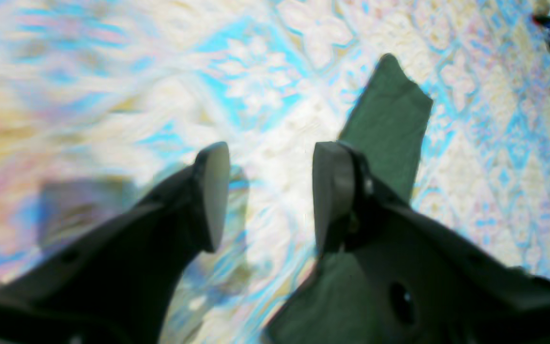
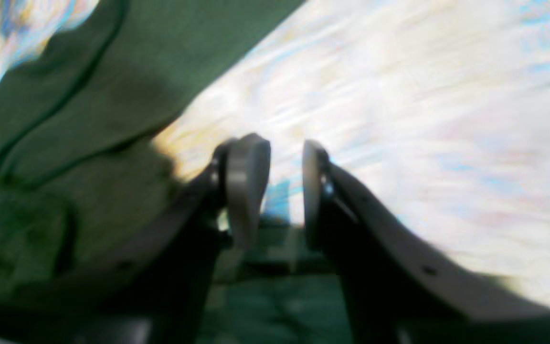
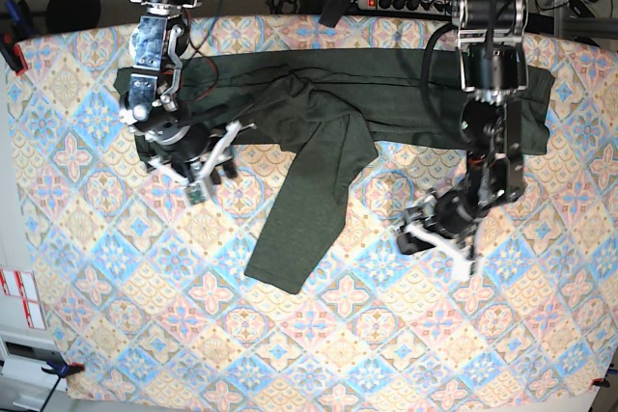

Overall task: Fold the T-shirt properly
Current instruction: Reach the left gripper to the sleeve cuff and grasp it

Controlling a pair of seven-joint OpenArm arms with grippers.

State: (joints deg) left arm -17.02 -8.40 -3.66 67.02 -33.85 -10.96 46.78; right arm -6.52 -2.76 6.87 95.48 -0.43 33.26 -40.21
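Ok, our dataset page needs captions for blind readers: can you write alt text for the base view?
Seen from above, a dark green T-shirt lies across the far part of a patterned tablecloth, one long sleeve trailing toward the near edge. The right gripper and left gripper are both open and empty.

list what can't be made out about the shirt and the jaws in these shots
- Base view: the right part of the dark olive-green knit long-sleeved T-shirt is hidden behind the black left arm; the left gripper is too small to read its jaws.
- Right wrist view: motion blur smears the patterned tablecloth; the shirt's lower part is hidden by the right gripper.
- Left wrist view: the sleeve is partly hidden behind one finger.
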